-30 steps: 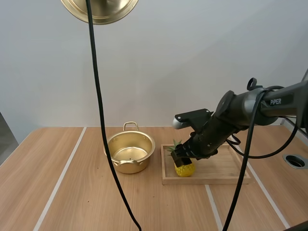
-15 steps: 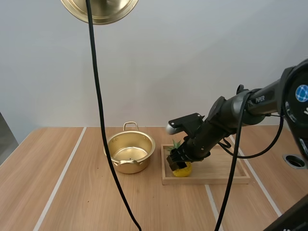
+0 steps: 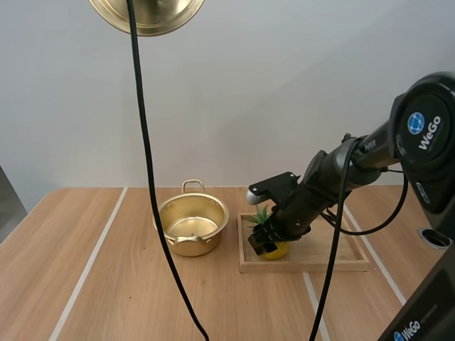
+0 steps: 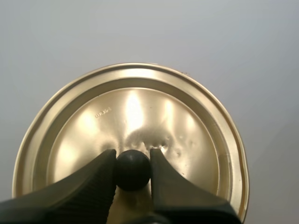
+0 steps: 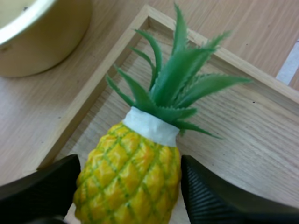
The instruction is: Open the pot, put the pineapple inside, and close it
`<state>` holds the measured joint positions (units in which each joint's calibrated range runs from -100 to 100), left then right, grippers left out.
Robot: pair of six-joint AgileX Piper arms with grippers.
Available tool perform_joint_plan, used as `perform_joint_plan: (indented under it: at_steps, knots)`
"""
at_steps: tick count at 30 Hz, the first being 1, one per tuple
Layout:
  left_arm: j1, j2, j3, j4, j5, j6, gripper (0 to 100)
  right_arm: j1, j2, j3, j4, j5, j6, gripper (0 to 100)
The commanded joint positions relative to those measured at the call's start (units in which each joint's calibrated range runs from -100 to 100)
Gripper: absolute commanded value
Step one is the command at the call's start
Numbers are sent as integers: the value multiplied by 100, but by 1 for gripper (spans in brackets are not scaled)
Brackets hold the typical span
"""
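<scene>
Two arms busy, view by view.

High view: you can see the pot (image 3: 192, 226) sitting open on the table (image 3: 85, 284), nothing in it. The lid (image 3: 147, 14) hangs high above the table, well clear of the pot. The wooden tray (image 3: 320, 259) sits just beside the pot on its right. The pineapple (image 3: 276, 249) is in the tray, at the end nearest the pot, leaves up. The right gripper (image 3: 261, 240) is down on the pineapple, with the arm reaching in from the right.

Left wrist view: the left gripper (image 4: 133, 156) is pinched tight on the lid's black knob (image 4: 133, 170), one finger on each side of it. The lid (image 4: 135, 112) faces the camera, top side.

Right wrist view: the right gripper (image 5: 131, 186) is spread wide and straddles the pineapple (image 5: 128, 172), one finger (image 5: 42, 189) on each side of the yellow body. The fingers are close to the skin, but you can't tell whether both touch. The fruit lies on the tray (image 5: 261, 140) near its corner rim, the pot (image 5: 37, 32) just past that rim.
</scene>
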<state>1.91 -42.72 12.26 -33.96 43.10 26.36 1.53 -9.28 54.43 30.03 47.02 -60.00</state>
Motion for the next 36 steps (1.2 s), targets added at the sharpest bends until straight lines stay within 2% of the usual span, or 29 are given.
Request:
perform_joint_plan:
  at_steps: [1, 3, 4, 5, 6, 8, 9, 10, 21, 31, 36]
  knots:
    - [-11, -41, -59, -48, -204, -15, 0, 8, 77, 18, 24, -215, -82, 100]
    - [-11, -41, -59, -48, -204, -15, 0, 8, 109, 18, 24, -274, -82, 100]
    - [-11, -41, -59, -48, -204, -15, 0, 8, 109, 18, 24, -319, -82, 97]
    - [-11, -41, -59, -48, -204, -15, 0, 8, 109, 18, 9, -388, -82, 89]
    - [-11, -41, -59, -48, -204, -15, 0, 8, 109, 18, -5, -462, -82, 76]
    - [-11, -41, -59, -48, -204, -15, 0, 8, 109, 18, -44, -483, -82, 42]
    - [-11, -41, -59, -48, -204, -15, 0, 8, 109, 18, -44, -483, -82, 19]
    - [-11, -41, -59, -48, -204, -15, 0, 8, 109, 18, -34, -483, -82, 0]
    - [-11, -41, -59, -48, -204, -15, 0, 8, -200, -98, 59, -668, -82, 0]
    - [-11, -41, -59, -48, -204, -15, 0, 8, -1724, -523, 918, -539, -82, 0]
    - [-11, -41, -59, -48, -204, -15, 0, 8, -2278, -718, 1312, -109, -82, 0]
